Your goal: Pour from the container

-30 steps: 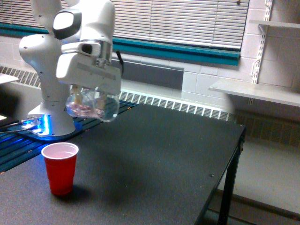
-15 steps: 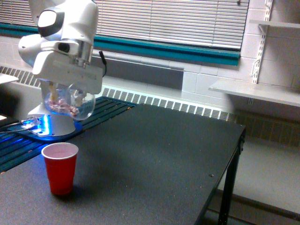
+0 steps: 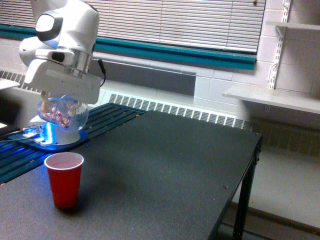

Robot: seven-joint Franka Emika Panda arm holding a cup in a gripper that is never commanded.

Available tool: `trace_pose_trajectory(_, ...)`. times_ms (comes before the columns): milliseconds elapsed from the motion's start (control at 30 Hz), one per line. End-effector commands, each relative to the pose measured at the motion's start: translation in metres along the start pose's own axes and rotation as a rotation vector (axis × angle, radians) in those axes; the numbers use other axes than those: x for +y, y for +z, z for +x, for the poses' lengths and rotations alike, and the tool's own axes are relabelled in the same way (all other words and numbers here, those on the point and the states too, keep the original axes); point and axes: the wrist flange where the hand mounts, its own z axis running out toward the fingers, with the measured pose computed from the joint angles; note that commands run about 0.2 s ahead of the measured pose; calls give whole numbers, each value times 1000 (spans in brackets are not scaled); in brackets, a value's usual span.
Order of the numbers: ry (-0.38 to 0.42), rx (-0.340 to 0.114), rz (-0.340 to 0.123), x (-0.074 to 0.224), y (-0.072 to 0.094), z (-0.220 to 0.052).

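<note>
Container hangs in the air in my gripper, clamped between the fingers, tilted, with pink, red and white bits showing through its clear wall. I see it far behind the red cup, well clear of the rim, with nothing falling between them. That cup stands upright on the dark table near the front corner on the exterior view's left, its white inside showing. Behind the container I make out the arm's white base, with blue light glowing at its foot. Farther back I see closed blinds over a teal sill, and a white shelf on the exterior view's right.
</note>
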Motion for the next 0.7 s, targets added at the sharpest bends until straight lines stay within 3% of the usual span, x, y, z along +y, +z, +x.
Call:
trace_pose_trajectory(33, -3, -8, -40, 4, 1, -4)
trace_pose_trajectory(333, -14, -47, -90, 9, 9, -11)
trace_pose_trajectory(700, -28, -61, -125, 12, 9, -11)
